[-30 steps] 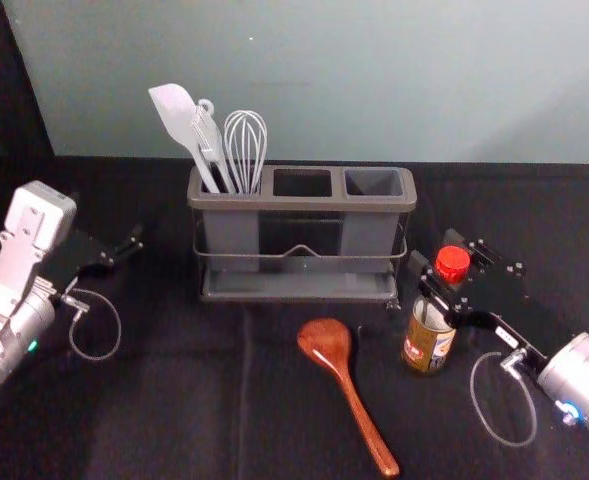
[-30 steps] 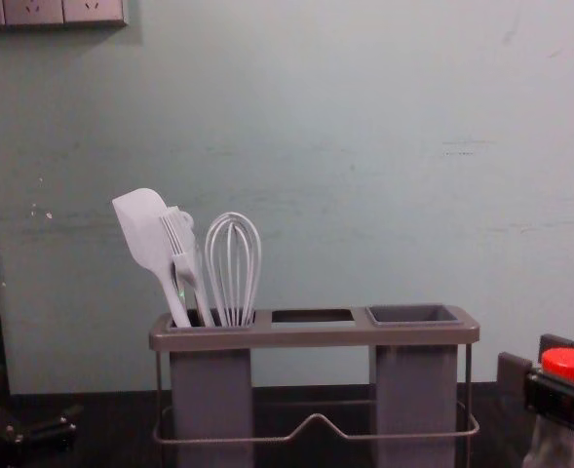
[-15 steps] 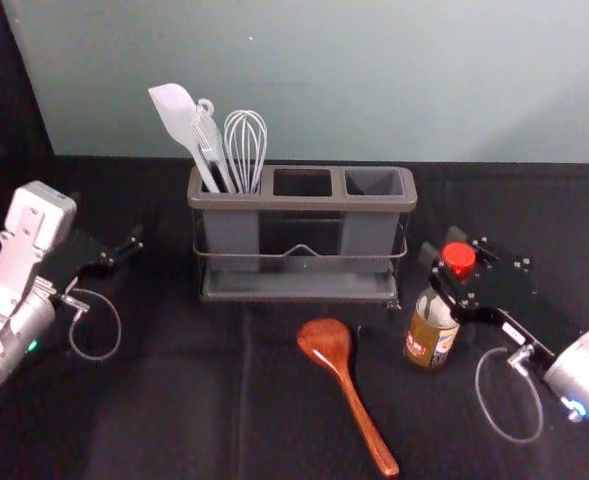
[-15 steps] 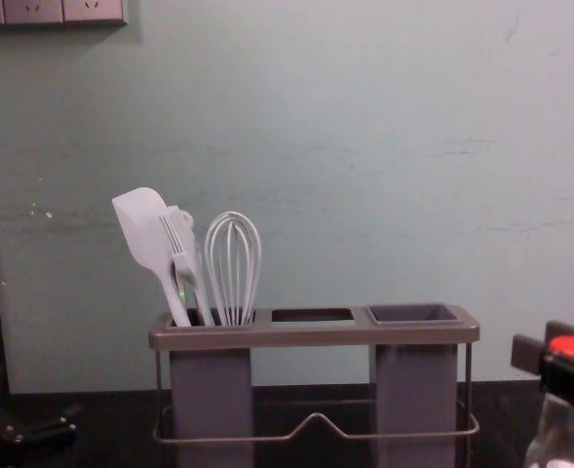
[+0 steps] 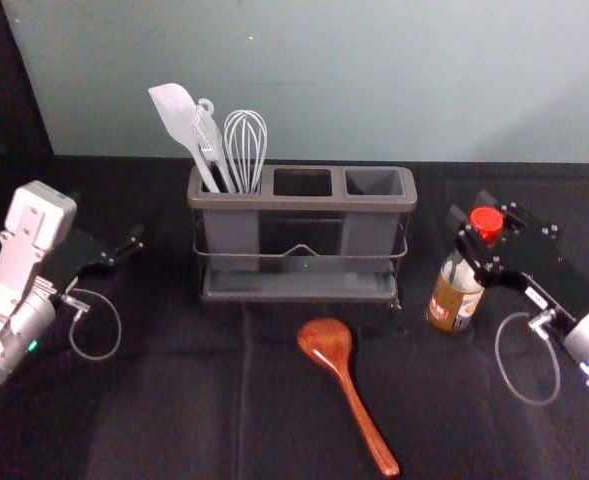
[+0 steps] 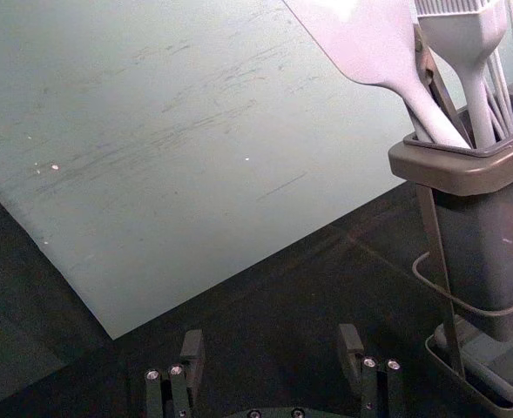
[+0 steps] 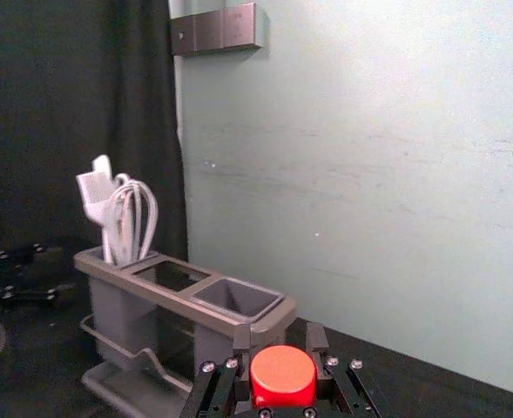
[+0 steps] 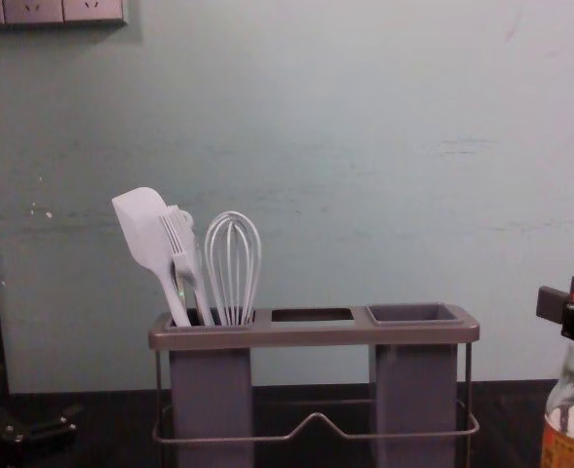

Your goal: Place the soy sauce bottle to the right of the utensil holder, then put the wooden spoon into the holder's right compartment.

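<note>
My right gripper (image 5: 479, 238) is shut on the neck of the soy sauce bottle (image 5: 456, 293), right of the utensil holder (image 5: 299, 203) and near its front right corner; the bottle is nearly upright. In the right wrist view the red cap (image 7: 283, 376) sits between the fingertips of my right gripper (image 7: 279, 348). The chest view shows the bottle (image 8: 571, 419) at the right edge. The wooden spoon (image 5: 346, 382) lies in front of the holder, bowl toward it. My left gripper (image 5: 124, 250) stays parked at the left, open in the left wrist view (image 6: 272, 348).
White utensils (image 5: 214, 145) stand in the holder's left compartment. The middle opening (image 5: 302, 183) and right compartment (image 5: 372, 183) hold no utensils. A pale wall (image 5: 374, 80) rises behind the dark tabletop (image 5: 174, 400).
My right gripper and the bottle have moved right and farther back, away from the spoon; the bottle looks higher in the chest view. The left arm has not moved.
</note>
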You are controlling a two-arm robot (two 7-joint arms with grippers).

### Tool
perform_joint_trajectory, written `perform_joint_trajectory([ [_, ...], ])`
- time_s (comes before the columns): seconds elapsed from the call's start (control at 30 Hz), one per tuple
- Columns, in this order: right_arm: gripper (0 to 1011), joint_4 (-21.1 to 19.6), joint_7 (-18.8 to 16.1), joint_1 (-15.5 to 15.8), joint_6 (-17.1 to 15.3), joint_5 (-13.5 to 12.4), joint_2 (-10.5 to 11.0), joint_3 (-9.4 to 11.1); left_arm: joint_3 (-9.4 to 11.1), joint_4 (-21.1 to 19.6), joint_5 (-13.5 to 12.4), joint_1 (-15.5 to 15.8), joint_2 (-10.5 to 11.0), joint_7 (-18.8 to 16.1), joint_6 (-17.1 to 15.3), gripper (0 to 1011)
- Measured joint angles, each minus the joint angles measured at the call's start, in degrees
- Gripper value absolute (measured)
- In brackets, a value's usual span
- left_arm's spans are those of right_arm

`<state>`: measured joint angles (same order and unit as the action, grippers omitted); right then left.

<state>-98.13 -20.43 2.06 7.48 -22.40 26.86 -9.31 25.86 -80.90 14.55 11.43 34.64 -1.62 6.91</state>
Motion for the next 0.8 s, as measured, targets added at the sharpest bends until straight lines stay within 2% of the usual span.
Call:
perform_joint_trajectory([
  [0.3, 390, 5.71, -0.72, -4.77, 0.83, 0.74, -2.55, 0.17, 0.00, 0.00, 0.00, 0.00, 0.00, 0.00, 0.00, 1005],
  [0.43, 390, 8.97, -1.29, -7.17, 1.60, 0.09, -4.27, 0.11, 0.00, 0.00, 0.00, 0.00, 0.00, 0.00, 0.00, 1005],
  [0.8, 390, 15.17, -1.90, -11.19, 2.35, -1.49, -7.58, -0.39, 0.00, 0.00, 0.00, 0.00, 0.00, 0.00, 0.00, 1005],
])
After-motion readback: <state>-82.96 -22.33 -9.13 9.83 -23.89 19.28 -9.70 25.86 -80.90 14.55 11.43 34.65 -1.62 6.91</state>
